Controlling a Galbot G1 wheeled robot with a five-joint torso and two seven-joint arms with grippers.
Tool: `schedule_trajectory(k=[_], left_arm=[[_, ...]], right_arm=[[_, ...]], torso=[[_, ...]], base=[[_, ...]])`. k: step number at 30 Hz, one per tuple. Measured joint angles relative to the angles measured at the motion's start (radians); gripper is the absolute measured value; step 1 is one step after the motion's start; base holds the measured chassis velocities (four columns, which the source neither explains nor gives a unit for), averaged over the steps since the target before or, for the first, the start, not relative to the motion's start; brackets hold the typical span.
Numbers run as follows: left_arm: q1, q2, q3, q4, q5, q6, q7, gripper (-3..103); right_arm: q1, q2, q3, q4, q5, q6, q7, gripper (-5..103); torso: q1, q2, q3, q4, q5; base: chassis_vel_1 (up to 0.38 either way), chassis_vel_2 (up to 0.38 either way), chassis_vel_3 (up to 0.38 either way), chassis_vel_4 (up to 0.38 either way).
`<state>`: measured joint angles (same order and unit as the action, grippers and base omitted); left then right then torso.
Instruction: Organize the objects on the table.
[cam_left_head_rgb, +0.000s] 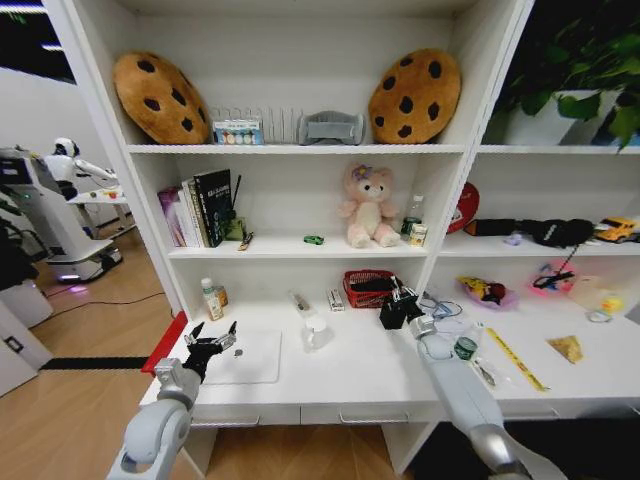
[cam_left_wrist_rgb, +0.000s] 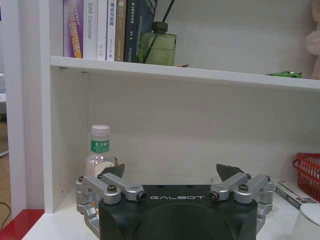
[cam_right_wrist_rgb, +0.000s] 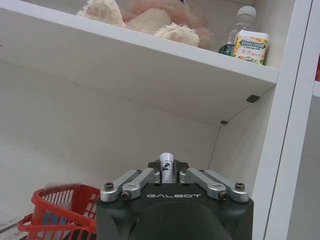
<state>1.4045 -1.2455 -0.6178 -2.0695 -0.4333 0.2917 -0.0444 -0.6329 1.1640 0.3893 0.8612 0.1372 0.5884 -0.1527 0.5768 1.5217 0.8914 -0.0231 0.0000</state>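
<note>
Pen pinched in the right end effector (cam_left_head_rgb: 401, 307) beside the red basket (cam_left_head_rgb: 366, 288)

Left end effector (cam_left_head_rgb: 211, 342), fingers spread wide and empty, hovers over the table (cam_left_head_rgb: 360, 375) at about 8 o'clock, above a white pad (cam_left_head_rgb: 245, 357); the clear green-labelled bottle (cam_left_wrist_rgb: 99, 152) stands just beyond it against the shelf wall. Right end effector sits near centre, at 3 o'clock of the basket, its fingers closed on a slim white-and-black pen (cam_right_wrist_rgb: 166, 167) pointing up toward the shelf holding the pink plush bear (cam_left_head_rgb: 367, 206)
</note>
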Motion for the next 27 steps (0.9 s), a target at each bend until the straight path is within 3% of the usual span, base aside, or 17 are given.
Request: schedule_trajectory(k=[23, 27], left_arm=[[0.0, 0.0, 0.0, 0.0, 0.0, 0.0, 0.0, 100], [0.0, 0.0, 0.0, 0.0, 0.0, 0.0, 0.0, 100]], right_arm=[[0.02, 0.047, 0.0, -0.043, -0.018, 0.008, 0.001, 12], [0.001, 0.038, 0.0, -0.009, -0.04, -0.018, 0.071, 11]], torso=[[0.0, 0.0, 0.0, 0.0001, -0.0001], [0.0, 0.0, 0.0, 0.0, 0.0]], base=[[0.0, 0.0, 0.0, 0.0], [0.0, 0.0, 0.0, 0.0]])
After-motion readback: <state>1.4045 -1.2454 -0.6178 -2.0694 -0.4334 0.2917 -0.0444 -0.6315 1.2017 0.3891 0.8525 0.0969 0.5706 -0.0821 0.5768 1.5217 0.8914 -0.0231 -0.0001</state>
